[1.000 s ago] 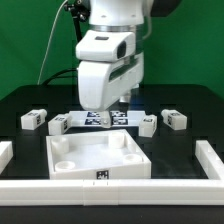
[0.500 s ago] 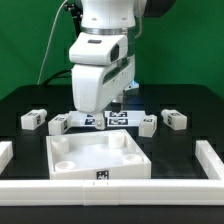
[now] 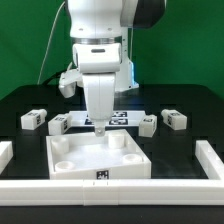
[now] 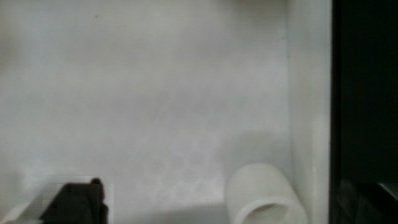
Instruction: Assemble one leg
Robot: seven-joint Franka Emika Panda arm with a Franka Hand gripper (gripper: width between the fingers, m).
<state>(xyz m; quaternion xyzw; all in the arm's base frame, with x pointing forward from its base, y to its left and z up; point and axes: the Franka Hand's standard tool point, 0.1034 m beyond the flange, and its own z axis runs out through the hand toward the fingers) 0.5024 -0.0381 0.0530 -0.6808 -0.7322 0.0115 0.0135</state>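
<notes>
Hand [image 3: 99, 127] is swinging off the marker board [image 3: 119, 117], now hovering over the tray's rear rim, centre frame. Fingers seemingly apart, holding nothing. Leg [image 3: 60, 124], centre left, is lying ungrasped.

The tray [image 3: 70, 172] floor lies open, while legs [image 3: 60, 124] crowd the strip beyond it.

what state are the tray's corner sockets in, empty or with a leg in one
Empty where visible: the white tray's sockets show as bare holes, and four legs lie on the table outside it.
</notes>
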